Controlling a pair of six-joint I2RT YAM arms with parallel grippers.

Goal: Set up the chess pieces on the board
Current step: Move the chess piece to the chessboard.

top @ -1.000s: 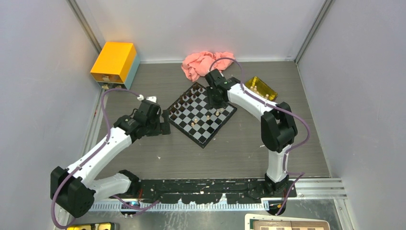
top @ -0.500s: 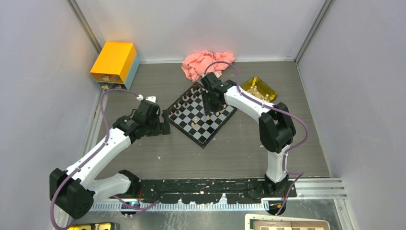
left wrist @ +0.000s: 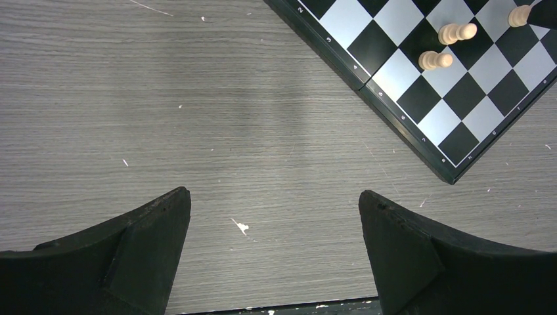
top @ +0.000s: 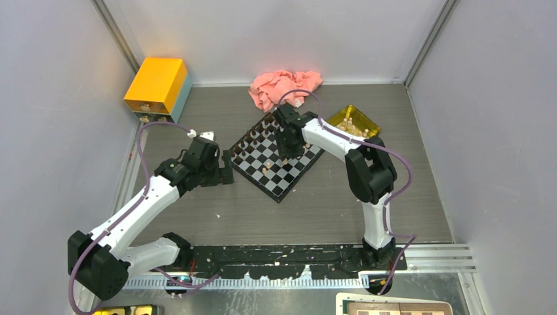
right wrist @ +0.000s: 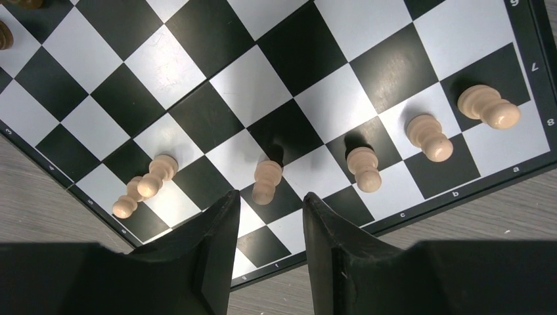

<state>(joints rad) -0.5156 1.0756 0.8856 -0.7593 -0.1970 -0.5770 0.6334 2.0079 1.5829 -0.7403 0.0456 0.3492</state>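
Since each pawn is a small turned wooden figure, I judge it light, rigid and easy to topple, with a smooth rounded head that could slip. The narrow waist under the head looks the surest hold. Several pale pieces stand near one edge of the board, which lies askew on the table. Over that pawn hovers the right gripper, jaws apart and holding nothing. Beside the board's corner, the left gripper hangs spread wide above the table.
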